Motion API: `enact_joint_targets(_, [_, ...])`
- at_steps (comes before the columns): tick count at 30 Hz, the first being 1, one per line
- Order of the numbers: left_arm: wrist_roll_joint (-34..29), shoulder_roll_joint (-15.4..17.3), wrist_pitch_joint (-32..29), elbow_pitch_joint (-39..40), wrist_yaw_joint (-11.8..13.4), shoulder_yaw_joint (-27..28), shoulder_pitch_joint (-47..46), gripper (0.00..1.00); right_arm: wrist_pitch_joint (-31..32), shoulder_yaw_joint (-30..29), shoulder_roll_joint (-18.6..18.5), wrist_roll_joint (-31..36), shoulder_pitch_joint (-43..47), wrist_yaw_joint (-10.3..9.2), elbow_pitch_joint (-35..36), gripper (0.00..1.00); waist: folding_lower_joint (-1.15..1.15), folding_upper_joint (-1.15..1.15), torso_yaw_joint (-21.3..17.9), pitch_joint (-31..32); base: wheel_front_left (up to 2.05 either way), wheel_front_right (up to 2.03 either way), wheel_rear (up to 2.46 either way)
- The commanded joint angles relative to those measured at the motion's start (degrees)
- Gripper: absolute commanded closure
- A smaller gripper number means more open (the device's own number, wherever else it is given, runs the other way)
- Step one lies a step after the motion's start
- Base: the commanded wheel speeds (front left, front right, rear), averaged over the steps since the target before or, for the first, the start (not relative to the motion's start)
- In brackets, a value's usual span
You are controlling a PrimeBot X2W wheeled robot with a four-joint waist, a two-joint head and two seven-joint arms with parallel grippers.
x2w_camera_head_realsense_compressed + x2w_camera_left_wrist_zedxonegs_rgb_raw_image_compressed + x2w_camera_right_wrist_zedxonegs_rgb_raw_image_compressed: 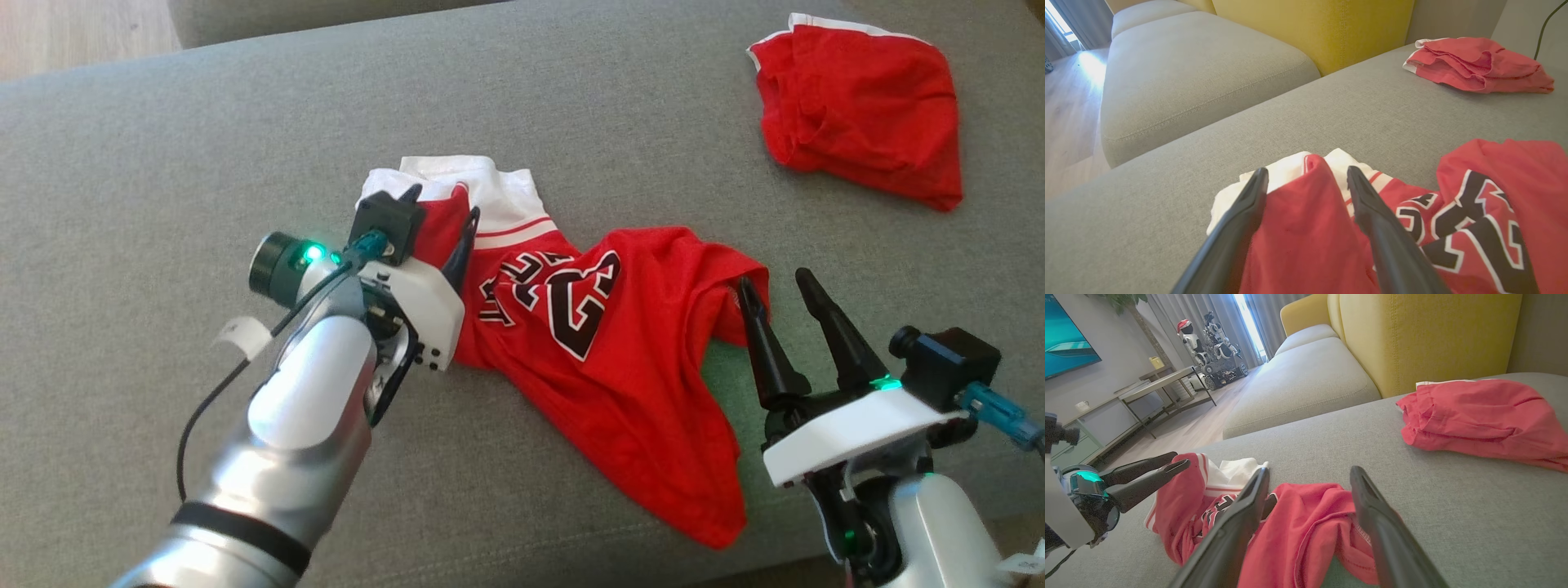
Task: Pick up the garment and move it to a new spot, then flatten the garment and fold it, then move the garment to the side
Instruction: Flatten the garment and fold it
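Not much ticked off yet, as far as I can see. The red basketball jersey with black-and-white numbers and white trim (620,343) lies bunched up in the middle of the grey fabric sofa seat (204,147), wrinkled and twisted, nothing flat or folded.

The left end effector (442,204) is at the white-trimmed end, fingers spread wide either side of a raised red fold, not pinching it. The right end effector (774,282) is at the opposite edge, also spread, with the cloth's edge between its fingers and nothing gripped. My guess is both are lined up for a grab.

I can't tell if this is already the new spot. Flattening, folding and the move aside all look left to do. A second, folded red garment (857,114) lies well apart, far right.
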State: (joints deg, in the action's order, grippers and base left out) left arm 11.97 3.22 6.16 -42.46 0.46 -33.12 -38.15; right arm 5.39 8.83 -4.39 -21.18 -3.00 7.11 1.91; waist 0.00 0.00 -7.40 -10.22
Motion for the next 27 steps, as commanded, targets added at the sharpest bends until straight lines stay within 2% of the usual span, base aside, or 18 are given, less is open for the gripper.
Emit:
enact_joint_targets(1, [-0.7,1.3,0.7,1.1,-0.1,1.0,-4.0,0.0,-1.0,1.3,0.3,-0.2,-2.4,0.37,1.7,0.0,0.0,0.0,0.0,-0.2,0.0,0.0,0.0])
enact_joint_targets(7, [-2.0,1.4,0.1,-1.8,-0.9,-0.6,-7.7,0.0,-1.5,1.7,0.6,-0.2,-2.7,0.37,0.6,0.0,0.0,0.0,-0.3,-0.6,0.0,0.0,0.0])
enact_joint_targets(13, [-2.2,1.3,-4.4,-5.9,-2.8,-2.5,-9.5,0.0,-2.0,1.8,0.9,-0.4,-2.9,0.37,-0.4,0.0,0.0,0.0,-0.8,-0.4,0.0,0.0,0.0])
enact_joint_targets(14, [-1.8,1.2,-5.1,-6.5,-3.1,-2.6,-9.5,0.24,-2.0,1.8,0.9,-0.4,-2.9,0.37,-0.6,0.0,0.0,0.0,-0.8,-0.3,0.0,0.0,0.0])
enact_joint_targets(15, [-1.5,1.1,-5.5,-6.9,-3.4,-2.6,-9.6,0.8,-2.1,1.7,0.9,-0.4,-2.9,0.37,-0.7,0.0,0.0,0.0,-0.8,-0.2,0.0,0.0,0.0])
enact_joint_targets(16, [-1.3,1.1,-5.6,-7.1,-3.5,-2.7,-9.6,1.0,-2.2,1.6,0.9,-0.4,-2.9,0.37,-0.8,0.0,0.0,0.0,-0.7,-0.2,0.0,0.0,0.0])
enact_joint_targets(21, [0.0,1.0,-4.2,-7.0,-3.6,-2.2,-9.2,1.0,-2.5,0.8,1.0,-0.2,-2.4,0.37,-0.8,0.0,0.0,0.0,0.9,0.2,0.0,0.0,0.0])
enact_joint_targets(27, [0.7,2.5,-0.4,-5.6,-3.6,-2.3,-6.2,1.0,-2.6,-0.6,0.9,0.0,-1.3,0.37,-0.9,0.0,0.0,0.0,5.6,2.3,0.0,0.0,0.0])
